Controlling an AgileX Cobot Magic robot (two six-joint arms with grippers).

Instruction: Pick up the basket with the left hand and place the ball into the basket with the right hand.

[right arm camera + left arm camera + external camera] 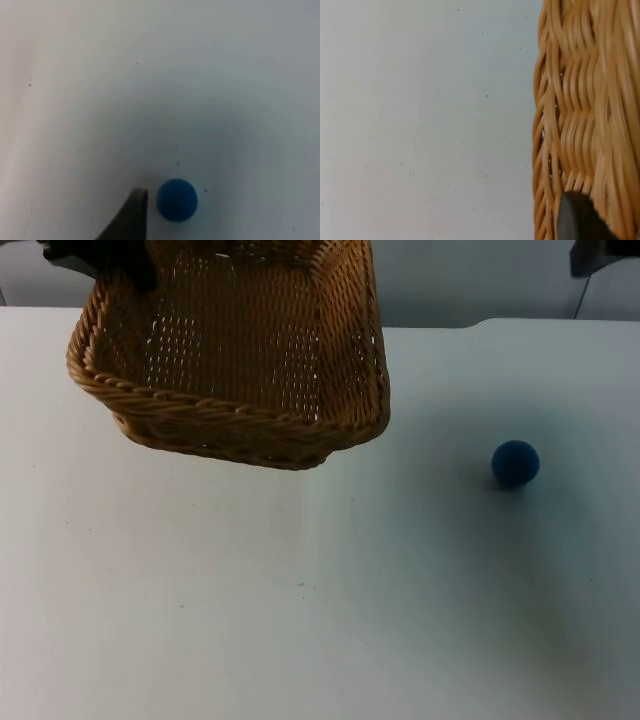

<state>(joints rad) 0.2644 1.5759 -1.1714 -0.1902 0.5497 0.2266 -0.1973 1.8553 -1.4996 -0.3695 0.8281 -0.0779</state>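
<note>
Basket-holding falls to the left gripper, closed on the far left rim of the tan woven wicker basket, which hangs tilted above the white table top by the grey partition wall; its black fingertip lies against the weave. The right gripper hangs above the small round blue ball, one black fingertip just beside it, and I cannot tell whether its fingers are open. That ball rests on the table, well apart from the basket.

We see a white table top ending at a grey partition wall — on it rests a small blue ball, alone on the right half, with bare surface all around it.
</note>
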